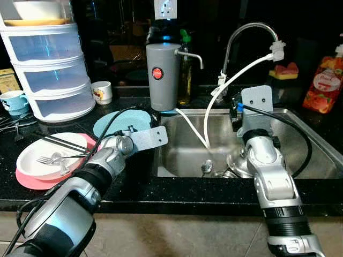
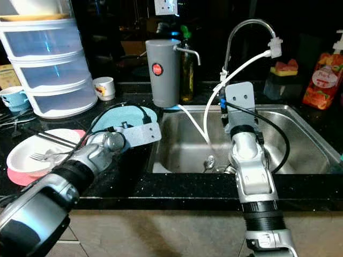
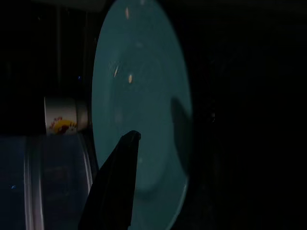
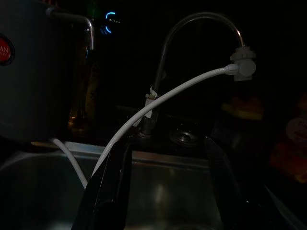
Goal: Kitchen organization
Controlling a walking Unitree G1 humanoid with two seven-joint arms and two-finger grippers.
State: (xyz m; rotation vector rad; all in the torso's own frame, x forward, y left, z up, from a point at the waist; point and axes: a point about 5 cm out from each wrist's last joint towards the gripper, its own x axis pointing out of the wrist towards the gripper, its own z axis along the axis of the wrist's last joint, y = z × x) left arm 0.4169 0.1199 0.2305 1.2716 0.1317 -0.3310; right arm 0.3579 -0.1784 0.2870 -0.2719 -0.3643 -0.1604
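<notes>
A teal plate [image 1: 120, 122] lies flat on the black counter left of the sink [image 1: 300, 115]. My left gripper [image 3: 156, 120] hovers just over its near part, open, with nothing between the fingers. A white plate [image 1: 51, 158] with a fork and dark chopsticks rests on a pink plate [image 1: 32, 182] at the near left. My right gripper [image 4: 165, 143] is open and empty above the steel sink basin, facing the faucet [image 1: 252, 29]. A spoon [image 1: 206, 167] and some shiny metal ware lie on the sink bottom beside the right arm.
A grey water filter [image 1: 163, 75] with a white hose [image 1: 214, 101] stands behind the sink's left corner. A clear drawer unit [image 1: 51, 69], a white mug [image 1: 102, 92] and a blue cup [image 1: 15, 101] are at the back left. A red soap pouch [image 1: 324, 83] stands far right.
</notes>
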